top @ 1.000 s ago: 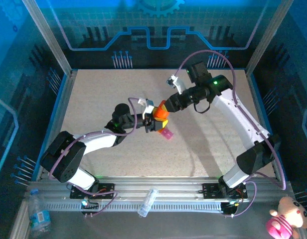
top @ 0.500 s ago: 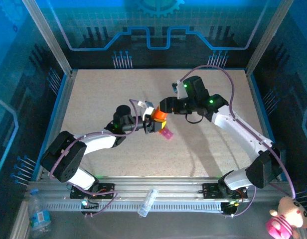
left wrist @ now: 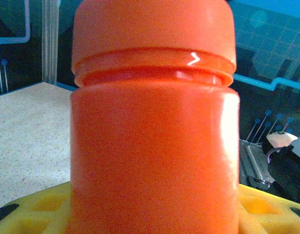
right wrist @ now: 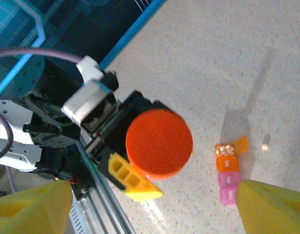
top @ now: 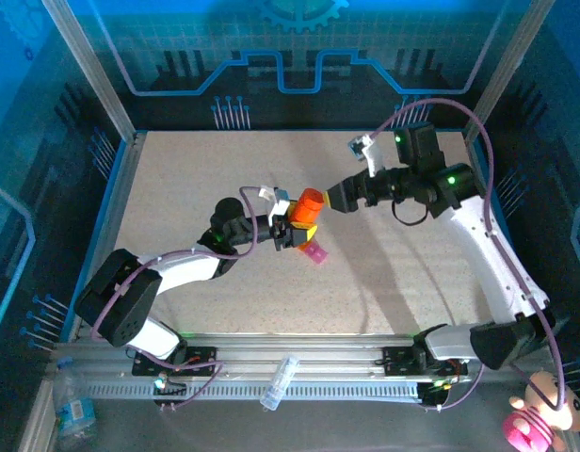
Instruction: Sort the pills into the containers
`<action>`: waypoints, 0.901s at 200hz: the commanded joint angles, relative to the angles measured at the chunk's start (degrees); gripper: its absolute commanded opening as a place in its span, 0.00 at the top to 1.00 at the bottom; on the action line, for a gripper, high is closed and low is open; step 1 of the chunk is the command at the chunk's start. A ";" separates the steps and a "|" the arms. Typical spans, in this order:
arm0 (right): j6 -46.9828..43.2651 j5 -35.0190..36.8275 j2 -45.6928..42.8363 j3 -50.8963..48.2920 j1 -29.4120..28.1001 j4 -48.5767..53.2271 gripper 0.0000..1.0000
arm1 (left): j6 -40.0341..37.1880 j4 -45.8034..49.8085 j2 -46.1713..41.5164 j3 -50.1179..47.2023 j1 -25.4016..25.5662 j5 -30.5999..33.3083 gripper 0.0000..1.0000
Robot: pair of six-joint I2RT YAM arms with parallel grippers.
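The containers (right wrist: 227, 168) sit right of centre in the right wrist view, a short orange-and-pink strip on the table (top: 196, 169); the top orange cell stands with its lid up and pills inside; one loose pill (right wrist: 265, 146) lies just beside it, to the right. In the overhead view the strip (top: 315, 252) is near the middle of the table, just below and right of the bottle (top: 312, 199).

The likely trouble is scatter; the cells are tiny and the bottle's mouth looks far wider, so a tilt that is too quick would probably send pills past them. The strip looks light and unanchored; a brush from either arm could shove it or spill the open cell. The cap (left wrist: 155, 29) appears seated; a twist could turn the bottle in its grip.

The left gripper (top: 295, 215) has its jaws about half open, clamped on the bottle's body; its arm lies low from the lower left toward centre. The right gripper (top: 330, 196) is spread wide and empty, just right of the cap; its arm climbs the right side, bends at the upper right and points left.
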State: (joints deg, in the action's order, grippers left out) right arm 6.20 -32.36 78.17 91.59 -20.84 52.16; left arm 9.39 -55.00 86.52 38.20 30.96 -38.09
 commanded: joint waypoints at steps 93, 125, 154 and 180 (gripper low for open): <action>-14.51 -0.55 16.90 17.58 -5.24 18.59 0.24 | 2.86 -3.35 -0.58 2.59 -0.02 -5.85 1.00; -13.44 -0.90 16.59 15.69 -5.26 17.56 0.52 | 2.87 -3.45 -0.66 2.53 -0.03 -5.65 1.00; -8.59 -0.02 14.38 9.47 -5.83 12.71 0.60 | 2.34 -3.17 -0.98 2.66 -0.08 -4.49 1.00; 3.44 4.44 12.07 0.83 -7.31 4.63 0.62 | 0.11 -1.66 -1.78 2.76 0.02 -1.04 1.00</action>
State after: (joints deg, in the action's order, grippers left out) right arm -1.63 -32.08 91.37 99.70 -25.85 62.08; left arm 11.92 -52.45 86.52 39.11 30.81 -42.11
